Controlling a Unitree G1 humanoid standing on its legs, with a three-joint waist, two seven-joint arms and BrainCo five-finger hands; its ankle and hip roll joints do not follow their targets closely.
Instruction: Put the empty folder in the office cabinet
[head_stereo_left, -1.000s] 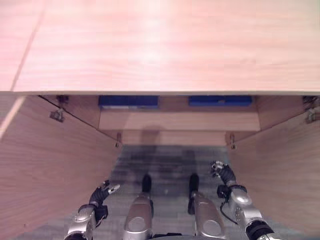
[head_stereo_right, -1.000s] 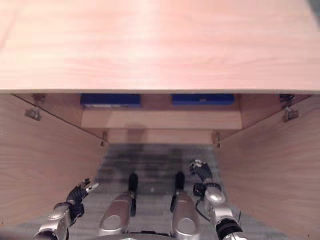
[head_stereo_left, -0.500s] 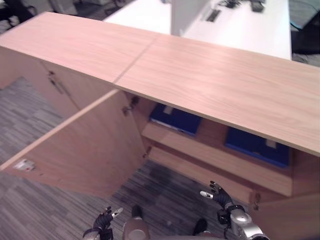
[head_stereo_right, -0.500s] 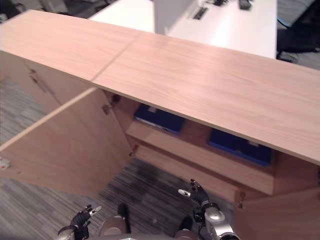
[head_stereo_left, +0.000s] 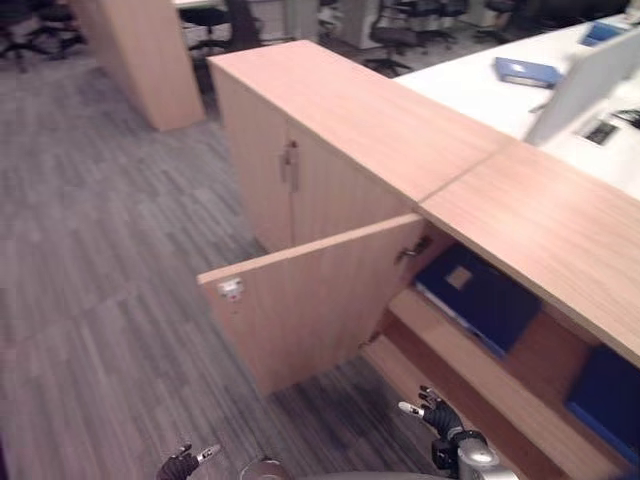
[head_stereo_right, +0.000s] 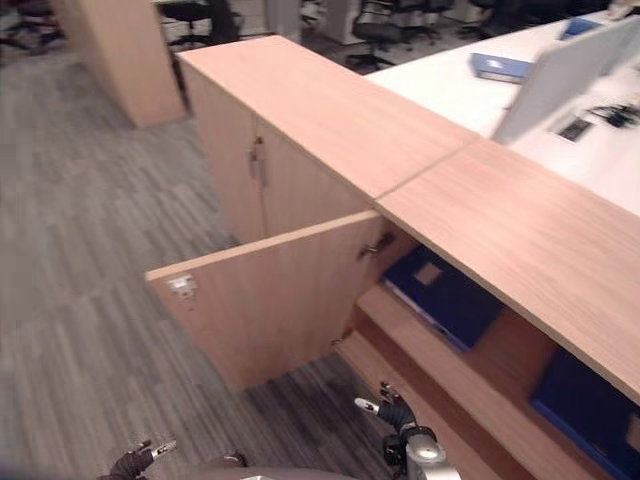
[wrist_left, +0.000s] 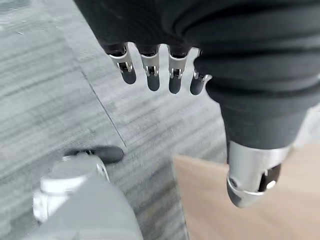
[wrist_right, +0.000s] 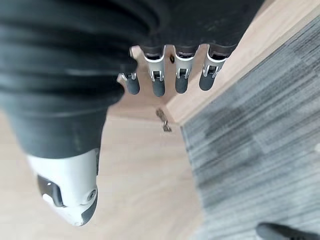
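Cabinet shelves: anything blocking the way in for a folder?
Nothing visible blocks it. The cabinet door stands swung open, and the shelf is exposed, with blue folders already lying inside. Both the left hand and right hand are open and hold nothing.

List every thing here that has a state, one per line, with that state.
Cabinet door: swung open.
Neighbouring cabinet doors: closed.
Blue folder: lying flat on the cabinet shelf.
Second blue folder: lying on the same shelf.
Left hand: open, holding nothing.
Right hand: open, holding nothing.
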